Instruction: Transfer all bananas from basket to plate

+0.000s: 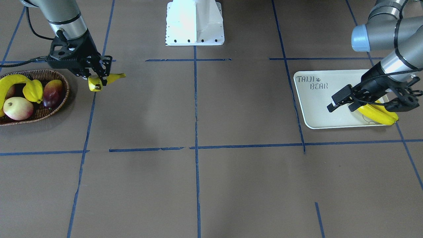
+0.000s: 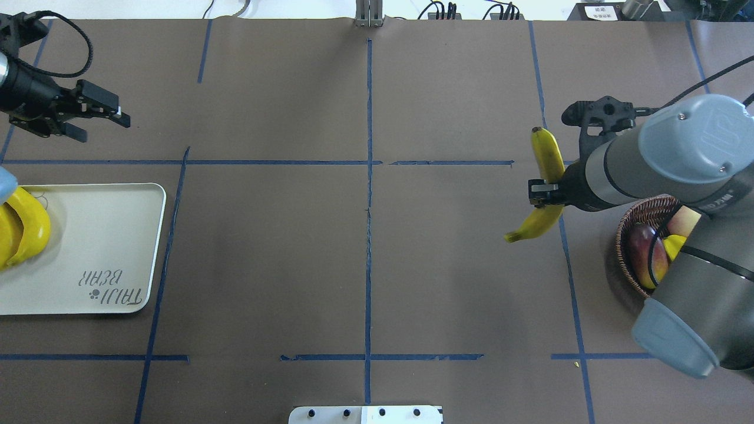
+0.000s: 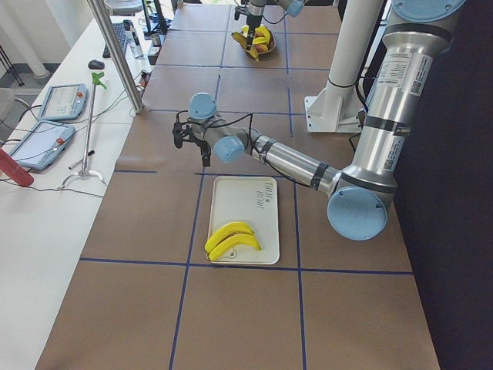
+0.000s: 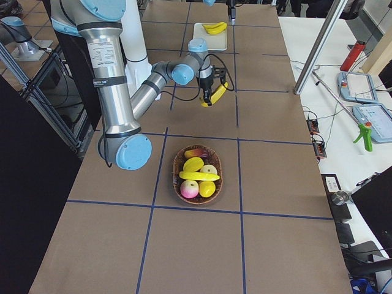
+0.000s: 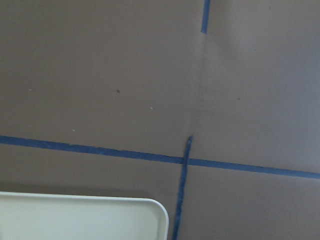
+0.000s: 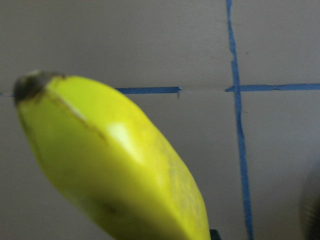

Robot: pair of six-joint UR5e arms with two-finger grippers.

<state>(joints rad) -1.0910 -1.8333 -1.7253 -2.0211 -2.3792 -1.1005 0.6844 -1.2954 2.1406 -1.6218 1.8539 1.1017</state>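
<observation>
Yellow banana clenched in right gripper, left gripper released, mango beside starfruit in basket.

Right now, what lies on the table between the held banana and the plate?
Nothing: in the overhead view, only bare brown table with blue tape lines separates banana and plate.

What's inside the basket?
One banana, a starfruit, a dark red mango and a pink-yellow round fruit lie in the basket. They are piled together, so anything underneath them is hidden.
</observation>
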